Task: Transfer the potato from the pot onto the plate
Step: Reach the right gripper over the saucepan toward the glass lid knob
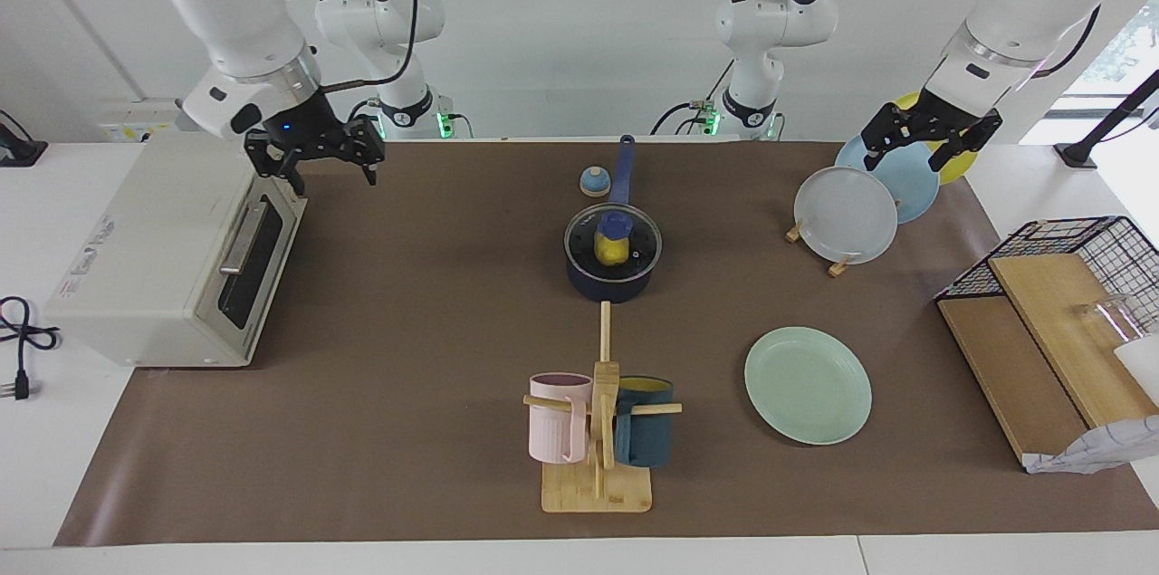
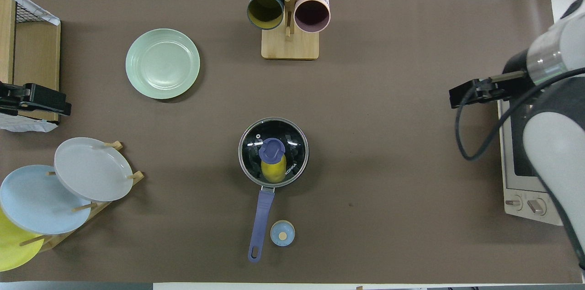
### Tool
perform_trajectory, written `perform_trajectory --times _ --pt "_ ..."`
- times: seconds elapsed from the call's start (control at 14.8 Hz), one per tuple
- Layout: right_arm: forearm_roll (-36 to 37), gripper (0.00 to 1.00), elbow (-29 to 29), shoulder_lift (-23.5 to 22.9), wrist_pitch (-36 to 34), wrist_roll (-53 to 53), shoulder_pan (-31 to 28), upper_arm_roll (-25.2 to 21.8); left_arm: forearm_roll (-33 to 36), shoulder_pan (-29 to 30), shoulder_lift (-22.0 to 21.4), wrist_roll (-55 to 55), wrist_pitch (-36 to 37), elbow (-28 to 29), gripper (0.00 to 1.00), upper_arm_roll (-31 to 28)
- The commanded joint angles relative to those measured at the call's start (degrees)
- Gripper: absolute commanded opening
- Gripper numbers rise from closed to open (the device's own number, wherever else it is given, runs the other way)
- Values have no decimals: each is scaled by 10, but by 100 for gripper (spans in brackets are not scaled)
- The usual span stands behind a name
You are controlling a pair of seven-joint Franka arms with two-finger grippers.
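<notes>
The navy pot (image 1: 614,283) stands mid-table, its long handle (image 2: 260,217) pointing toward the robots. A glass lid with a blue knob (image 1: 616,222) covers it. The yellow potato (image 1: 608,253) shows through the lid (image 2: 292,144), inside the pot (image 2: 273,170). The mint-green plate (image 1: 808,385) lies bare, farther from the robots, toward the left arm's end (image 2: 162,63). My left gripper (image 1: 901,164) (image 2: 59,106) is open and empty, raised near the plate rack. My right gripper (image 1: 333,181) is open and empty, raised over the toaster oven's edge (image 2: 457,97).
A toaster oven (image 1: 163,258) stands at the right arm's end. A wooden mug rack (image 1: 598,484) holds a pink and a teal mug. A rack holds grey-white (image 1: 845,215), light blue and yellow plates. A small blue round knob (image 1: 595,182) lies beside the pot's handle. A wire basket (image 1: 1077,235) with boards stands nearby.
</notes>
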State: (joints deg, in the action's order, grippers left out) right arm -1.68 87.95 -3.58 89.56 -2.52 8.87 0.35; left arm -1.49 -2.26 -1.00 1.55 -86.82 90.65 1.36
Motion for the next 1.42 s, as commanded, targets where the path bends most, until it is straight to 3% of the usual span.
perform_trajectory --times 0.0,0.27,0.41,0.68,0.95,1.36 --pt "-9 100 -94 -78 -27 -76 61 9 7 6 -13 -2 6 9 100 5" --pt "20 100 -140 -145 11 -203 201 10 7 6 -13 -2 6 9 100 5" --pt "14 100 -133 -160 75 -263 233 11 7 6 -13 -2 5 9 100 5" --pt "40 100 -129 -213 97 -310 306 12 7 6 -13 -2 6 9 100 5" --pt "48 100 -78 -216 154 -327 311 13 7 6 -13 -2 6 9 100 5" --pt "48 100 27 -179 240 -325 312 13 7 6 -13 -2 6 9 100 5"
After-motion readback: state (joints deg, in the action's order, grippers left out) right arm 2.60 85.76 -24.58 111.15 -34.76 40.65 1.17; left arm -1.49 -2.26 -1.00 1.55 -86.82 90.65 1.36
